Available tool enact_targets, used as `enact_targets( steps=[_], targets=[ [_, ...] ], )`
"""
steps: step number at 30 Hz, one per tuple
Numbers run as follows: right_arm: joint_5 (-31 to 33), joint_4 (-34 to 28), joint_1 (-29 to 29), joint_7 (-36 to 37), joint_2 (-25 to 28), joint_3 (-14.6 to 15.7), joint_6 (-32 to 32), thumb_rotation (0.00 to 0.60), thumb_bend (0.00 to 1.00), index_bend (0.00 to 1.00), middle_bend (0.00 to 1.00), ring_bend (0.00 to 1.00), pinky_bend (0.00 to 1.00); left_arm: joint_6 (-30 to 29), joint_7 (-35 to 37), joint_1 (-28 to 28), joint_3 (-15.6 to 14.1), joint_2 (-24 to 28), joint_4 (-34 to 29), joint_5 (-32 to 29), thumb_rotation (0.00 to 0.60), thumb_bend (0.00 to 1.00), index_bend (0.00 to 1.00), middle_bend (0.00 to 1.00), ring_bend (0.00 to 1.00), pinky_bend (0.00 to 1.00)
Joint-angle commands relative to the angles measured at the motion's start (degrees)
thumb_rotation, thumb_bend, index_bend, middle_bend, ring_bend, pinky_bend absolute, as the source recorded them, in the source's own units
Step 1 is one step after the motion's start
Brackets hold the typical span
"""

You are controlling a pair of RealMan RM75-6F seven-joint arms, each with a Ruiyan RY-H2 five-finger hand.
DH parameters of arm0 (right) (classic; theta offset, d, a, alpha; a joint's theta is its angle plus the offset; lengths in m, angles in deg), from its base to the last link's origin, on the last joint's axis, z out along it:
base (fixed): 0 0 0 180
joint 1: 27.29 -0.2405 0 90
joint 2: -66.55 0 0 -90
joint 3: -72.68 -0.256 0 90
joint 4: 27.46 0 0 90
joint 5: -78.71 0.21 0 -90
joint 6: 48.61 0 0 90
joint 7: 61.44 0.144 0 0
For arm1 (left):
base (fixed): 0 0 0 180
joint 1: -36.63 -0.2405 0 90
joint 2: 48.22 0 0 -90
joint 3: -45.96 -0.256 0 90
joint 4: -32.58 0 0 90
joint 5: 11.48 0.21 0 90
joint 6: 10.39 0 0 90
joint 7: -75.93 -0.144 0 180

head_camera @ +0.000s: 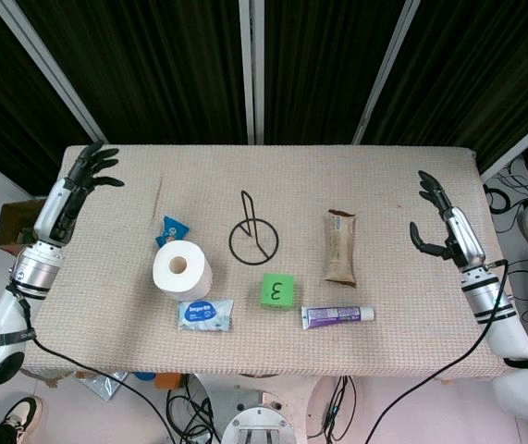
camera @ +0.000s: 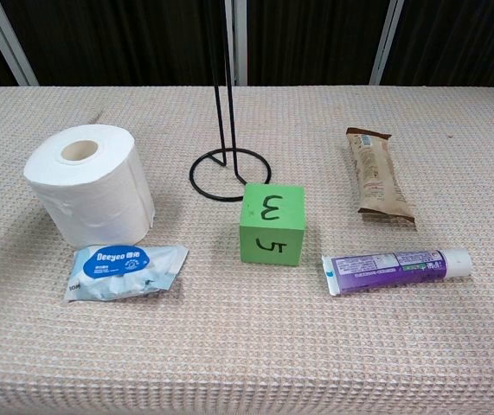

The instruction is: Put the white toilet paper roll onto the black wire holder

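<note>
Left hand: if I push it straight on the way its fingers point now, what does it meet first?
Probably nothing. The left hand sits open at the table's far left corner, fingers aimed toward the far edge and dark curtains. The toilet paper roll lies nearer and to the right, off that line.

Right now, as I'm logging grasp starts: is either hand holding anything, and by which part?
Nothing is held. The left hand and right hand hover open at the table's edges; the toilet paper roll stands untouched.

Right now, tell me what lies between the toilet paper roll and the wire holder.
Nothing: in the chest view, only bare table cloth separates the toilet paper roll from the wire holder. The head view shows the same bare gap.
</note>
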Motion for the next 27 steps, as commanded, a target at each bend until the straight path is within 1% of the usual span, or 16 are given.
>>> enact_targets(
  steps=[1, 11, 16, 18, 20, 21, 23, 24, 25, 27],
  targets=[
    [-0.07, 0.37, 0.09, -0.15, -0.23, 0.14, 0.44, 0.600, 0.48, 0.00, 0.00, 0.00, 0.13, -0.05, 0.32, 0.10, -0.16, -0.02, 0.09, 0.30, 0.121, 0.21, 0.03, 0.12, 0.15, 0.32],
    [-0.65, 0.04, 0.24, 0.07, 0.19, 0.78, 1.32, 0.600, 0.48, 0.00, 0.00, 0.00, 0.13, -0.54, -0.15, 0.20, -0.66, 0.15, -0.31, 0.90, 0.120, 0.21, 0.03, 0.12, 0.15, 0.32],
    [-1.00, -0.02, 0.49, 0.30, 0.52, 1.25, 1.70, 0.600, 0.48, 0.00, 0.00, 0.00, 0.13, -0.76, -1.99, 0.12, -1.21, 0.40, -0.54, 1.38, 0.118, 0.20, 0.03, 0.12, 0.15, 0.32],
    [-1.88, 0.35, 0.75, -0.51, 0.72, 1.74, 2.41, 0.600, 0.48, 0.00, 0.00, 0.00, 0.13, -0.63, -5.42, -0.09, -2.17, 0.90, -0.64, 2.07, 0.110, 0.16, 0.03, 0.12, 0.15, 0.32],
    [-3.19, 1.28, 1.05, -2.31, 0.82, 2.47, 3.38, 0.600, 0.48, 0.00, 0.00, 0.00, 0.10, -0.69, -8.63, -0.72, -3.03, 1.72, -2.29, 2.13, 0.053, 0.05, 0.05, 0.13, 0.15, 0.32],
    [-3.86, 1.83, 1.18, -3.46, 0.84, 2.86, 3.83, 0.600, 0.47, 0.00, 0.00, 0.00, 0.09, -0.65, -9.59, -1.06, -3.40, 2.35, -3.48, 2.09, 0.027, 0.01, 0.07, 0.13, 0.15, 0.32],
    [-5.71, 2.97, 1.67, -6.67, 0.99, 3.98, 5.18, 0.600, 0.47, 0.00, 0.00, 0.00, 0.03, -0.99, -12.92, -1.94, -4.46, 4.04, -5.86, 2.77, 0.015, 0.00, 0.08, 0.14, 0.15, 0.32],
    [-6.46, 3.40, 2.00, -8.31, 1.00, 4.46, 5.96, 0.600, 0.47, 0.00, 0.00, 0.00, 0.02, -1.34, -15.38, -2.34, -5.09, 4.72, -6.38, 3.50, 0.015, 0.00, 0.08, 0.14, 0.15, 0.32],
    [-7.47, 3.85, 2.54, -10.82, 1.06, 5.19, 7.02, 0.600, 0.46, 0.00, 0.00, 0.00, 0.00, -1.88, -19.42, -3.00, -6.04, 5.53, -6.83, 4.44, 0.028, 0.00, 0.08, 0.14, 0.15, 0.32],
    [-8.89, 4.43, 3.58, -15.05, 1.08, 6.26, 8.96, 0.600, 0.45, 0.00, 0.00, 0.00, 0.00, -2.81, -26.82, -4.16, -7.60, 6.38, -7.08, 5.78, 0.083, 0.00, 0.08, 0.14, 0.15, 0.30]
  ],
)
